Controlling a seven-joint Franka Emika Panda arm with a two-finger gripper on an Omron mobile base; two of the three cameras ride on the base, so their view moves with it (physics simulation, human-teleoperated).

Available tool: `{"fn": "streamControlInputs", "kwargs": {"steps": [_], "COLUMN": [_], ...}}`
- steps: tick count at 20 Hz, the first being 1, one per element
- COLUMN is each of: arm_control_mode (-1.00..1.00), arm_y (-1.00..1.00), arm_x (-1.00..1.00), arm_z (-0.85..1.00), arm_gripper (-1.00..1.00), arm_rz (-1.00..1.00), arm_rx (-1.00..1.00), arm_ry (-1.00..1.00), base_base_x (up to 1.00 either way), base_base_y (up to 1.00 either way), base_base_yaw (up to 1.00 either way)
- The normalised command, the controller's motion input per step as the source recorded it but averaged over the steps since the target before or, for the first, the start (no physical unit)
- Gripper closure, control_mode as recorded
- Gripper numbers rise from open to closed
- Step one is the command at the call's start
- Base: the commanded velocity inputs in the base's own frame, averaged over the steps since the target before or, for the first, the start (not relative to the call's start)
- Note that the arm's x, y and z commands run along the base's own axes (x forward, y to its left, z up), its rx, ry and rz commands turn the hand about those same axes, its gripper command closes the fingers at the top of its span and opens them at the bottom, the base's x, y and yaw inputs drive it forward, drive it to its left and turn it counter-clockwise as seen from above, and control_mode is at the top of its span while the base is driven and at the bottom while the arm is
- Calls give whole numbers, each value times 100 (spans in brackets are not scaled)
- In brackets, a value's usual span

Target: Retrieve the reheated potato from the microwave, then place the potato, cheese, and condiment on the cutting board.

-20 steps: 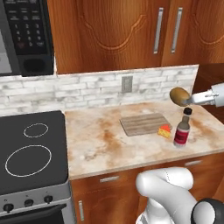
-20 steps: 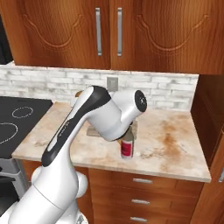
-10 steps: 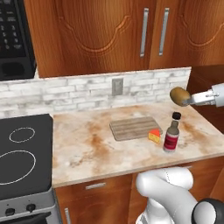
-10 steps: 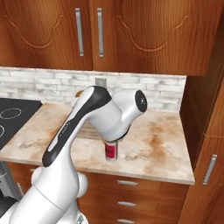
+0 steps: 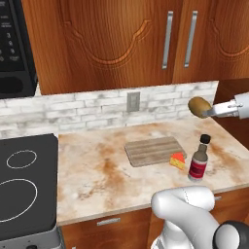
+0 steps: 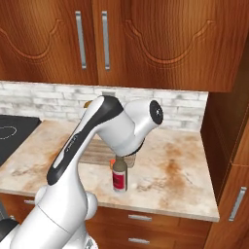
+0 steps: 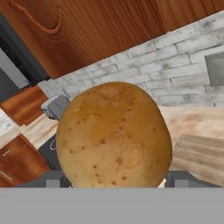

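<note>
The golden-brown potato (image 5: 198, 106) hangs in the air above the counter's right end, with my gripper (image 5: 203, 110) shut on it. In the hand view the potato (image 7: 114, 135) bulges between the two fingertips (image 7: 51, 179). Below and left of it the pale wooden cutting board (image 5: 153, 150) lies bare on the counter, also seen at the cutting board (image 7: 202, 156) in the hand view. The yellow-orange cheese (image 5: 177, 159) wedge sits just off the board's right front corner. The condiment (image 5: 198, 160) bottle stands upright beside the cheese; the condiment (image 6: 119, 176) shows below my arm. The black microwave (image 5: 13, 48) is at the far left.
A black stovetop (image 5: 24, 187) fills the counter's left side. A wall outlet (image 5: 133, 101) sits in the brick backsplash behind the board. Wooden cabinets (image 5: 146, 39) hang overhead, and a tall cabinet side (image 6: 227, 121) closes off the counter's right end.
The whole picture has slid left as the base drove right, so the microwave and stove sit further left. The potato stays gripped at the same spot relative to the cameras.
</note>
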Motion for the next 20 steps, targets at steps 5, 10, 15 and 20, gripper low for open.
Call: {"fn": "streamControlInputs", "kwargs": {"steps": [5, 10, 15, 20], "arm_control_mode": [100, 100, 100, 100], "arm_y": [0, 0, 0, 0], "arm_x": [0, 0, 0, 0], "arm_z": [0, 0, 0, 0], "arm_gripper": [100, 100, 100, 100], "arm_rz": [0, 0, 0, 0], "arm_rx": [0, 0, 0, 0], "arm_ry": [0, 0, 0, 0], "base_base_x": [34, 0, 0, 0], "base_base_y": [-3, 0, 0, 0], "base_base_yaw": [0, 0, 0, 0]}}
